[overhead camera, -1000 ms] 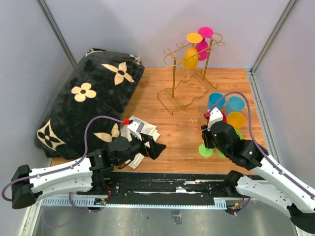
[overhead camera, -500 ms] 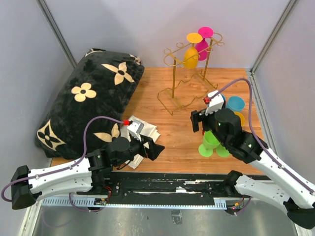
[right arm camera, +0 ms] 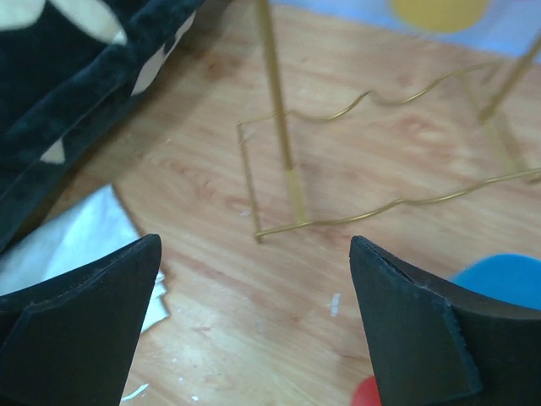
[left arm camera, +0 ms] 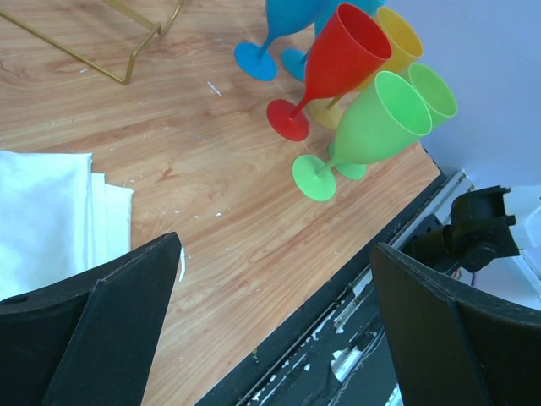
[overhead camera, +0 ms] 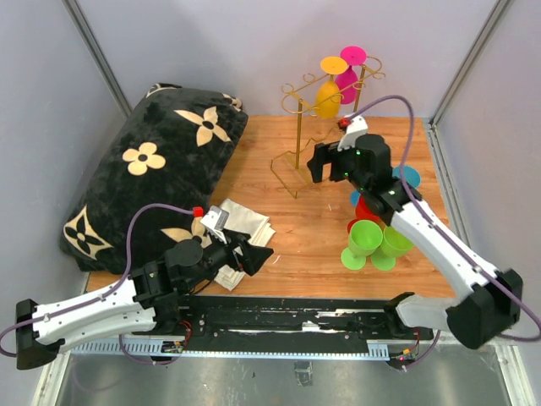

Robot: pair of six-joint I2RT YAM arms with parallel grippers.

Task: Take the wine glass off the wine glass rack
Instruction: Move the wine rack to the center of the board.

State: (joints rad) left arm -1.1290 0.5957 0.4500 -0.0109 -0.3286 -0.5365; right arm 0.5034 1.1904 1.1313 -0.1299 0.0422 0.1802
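Note:
The gold wire wine glass rack [overhead camera: 297, 135] stands at the back of the wooden table. Two wine glasses hang upside down from its top rail, a yellow one [overhead camera: 328, 98] and a pink one [overhead camera: 347, 81]. My right gripper [overhead camera: 325, 166] hovers open just in front of the rack, below the hanging glasses and holding nothing. The right wrist view shows the rack's post and wavy base [right arm camera: 277, 152] ahead of the right gripper [right arm camera: 254, 326], with the yellow glass [right arm camera: 439, 12] blurred at the top edge. My left gripper [overhead camera: 256, 254] is open and empty near the front edge, beside the cloth.
Several plastic glasses stand upright at the right: green [overhead camera: 365, 238], red [overhead camera: 367, 210], blue [overhead camera: 407, 176]. The left wrist view shows them too, red [left arm camera: 338, 63] and green [left arm camera: 376, 127]. A folded white cloth [overhead camera: 241, 222] lies front left. A black flowered pillow [overhead camera: 152, 169] fills the left.
My right gripper has opened and let go of a green glass, which now stands among the other glasses. It has then moved back and left toward the rack. The left arm shifted slightly.

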